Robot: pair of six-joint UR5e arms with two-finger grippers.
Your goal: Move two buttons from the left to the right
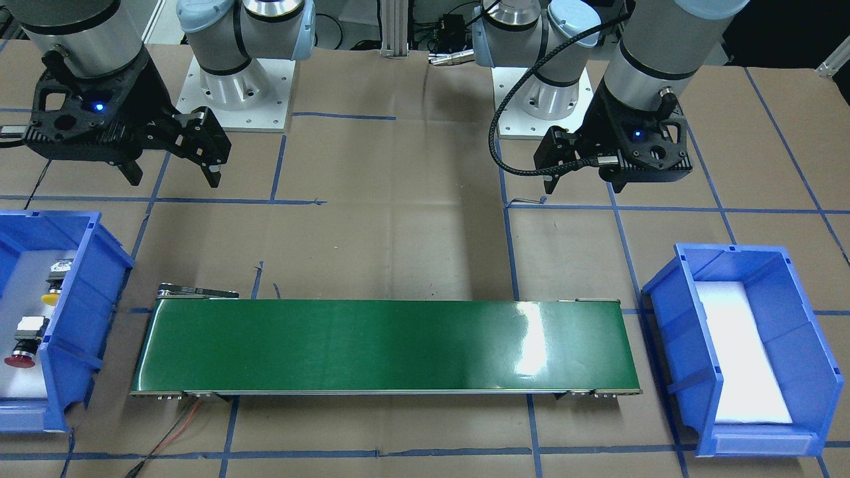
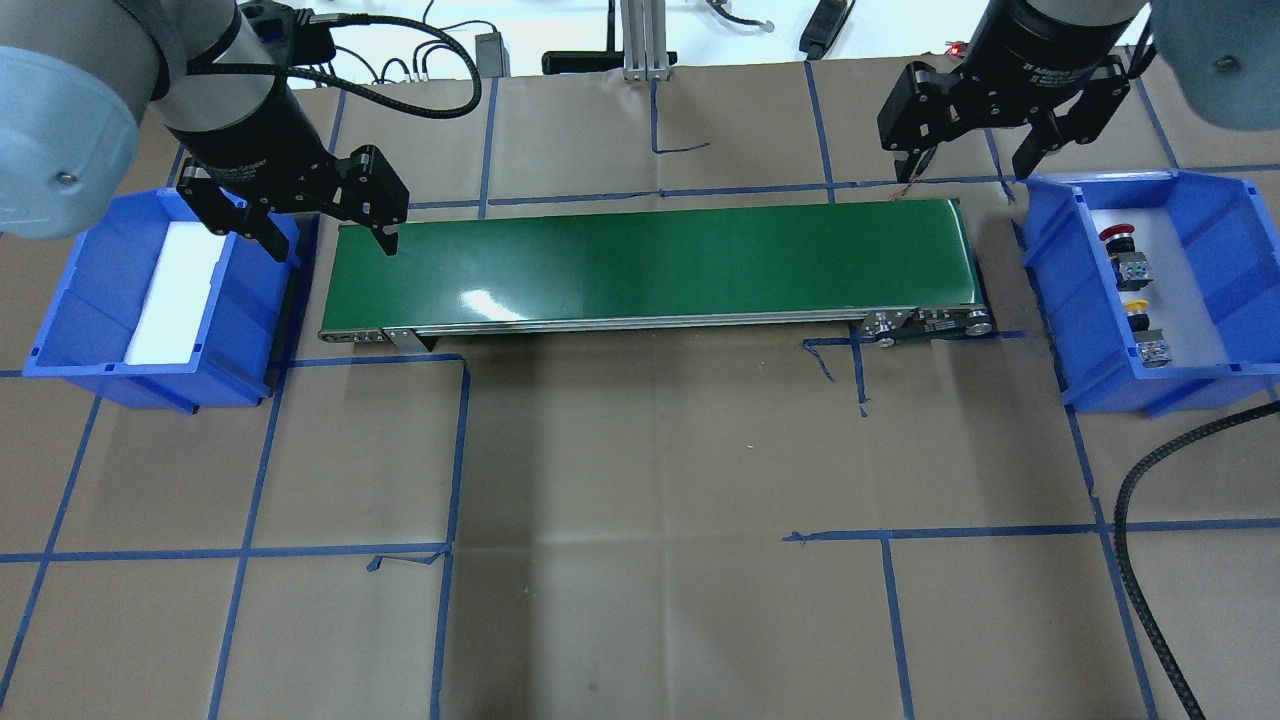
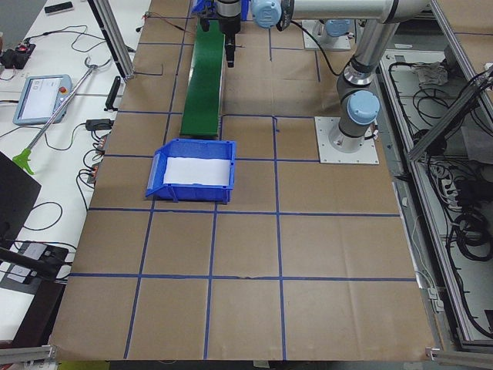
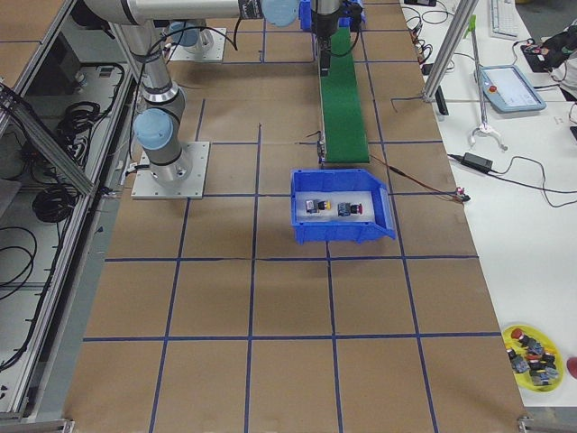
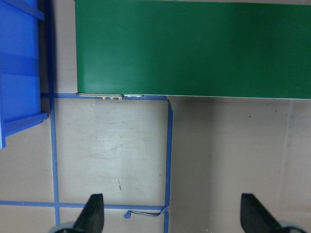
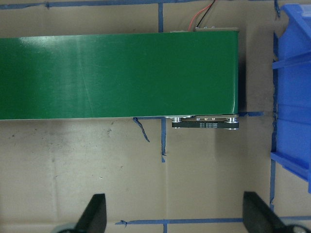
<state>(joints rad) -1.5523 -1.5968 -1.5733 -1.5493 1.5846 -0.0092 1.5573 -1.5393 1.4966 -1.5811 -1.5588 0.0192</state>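
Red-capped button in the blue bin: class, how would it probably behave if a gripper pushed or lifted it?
The red-capped button lies on its side, so a push may swing its round cap in an arc, though the squarish block probably stops full rolling. It looks rigid and small, so likely light. The domed cap may be slippery to pinch.

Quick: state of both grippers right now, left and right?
Left gripper: open, holding nothing.
Right gripper: open, holding nothing.
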